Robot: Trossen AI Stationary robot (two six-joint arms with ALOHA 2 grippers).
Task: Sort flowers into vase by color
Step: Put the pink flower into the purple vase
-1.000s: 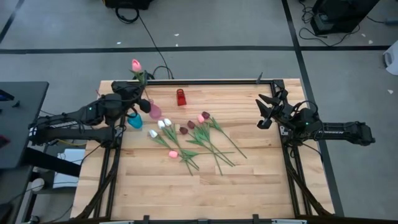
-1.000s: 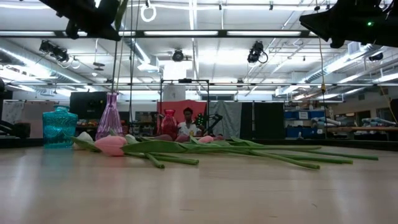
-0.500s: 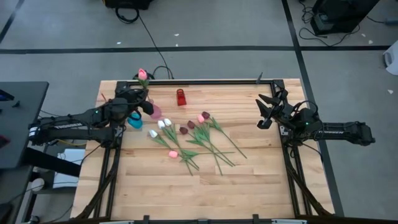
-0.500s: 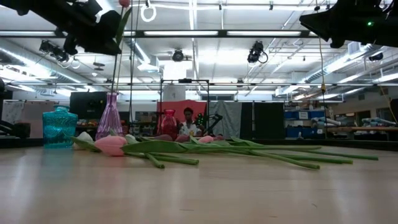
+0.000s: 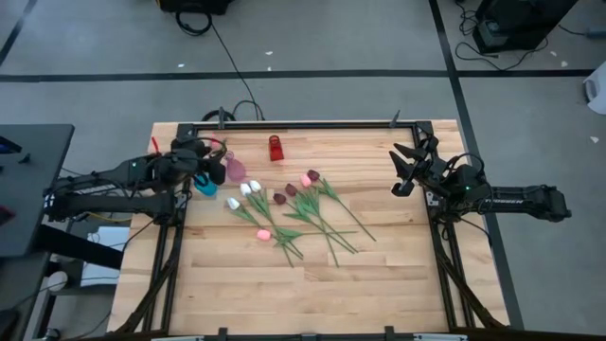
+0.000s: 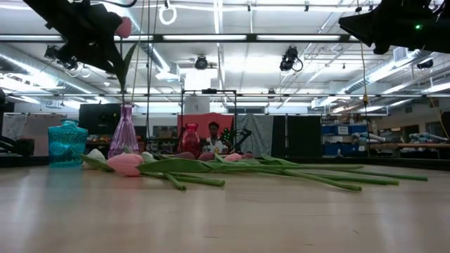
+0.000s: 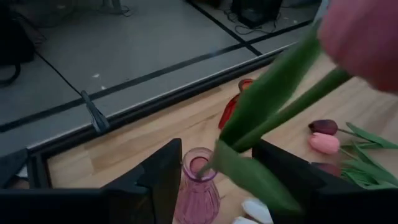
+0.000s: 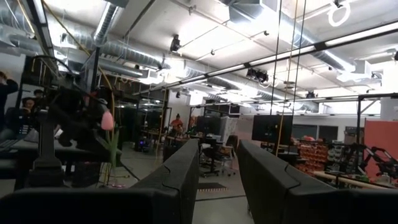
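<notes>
Pink tulip (image 7: pixel 364 37) stem between left claw (image 7: pixel 233 180) fingers.

We are looking into what seems a robotics lab or workshop: exposed ceiling ducts (image 8: pixel 118 46), strip lights (image 6: pixel 211 37), cable-strewn concrete floor (image 5: pixel 312 38), a person (image 6: pixel 212 133) sitting behind the wooden table (image 5: pixel 379 284).

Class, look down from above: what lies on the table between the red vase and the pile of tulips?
Nothing. In the high view the wood between the red vase and the tulips is bare; the pink vase stands off to one side.
</notes>
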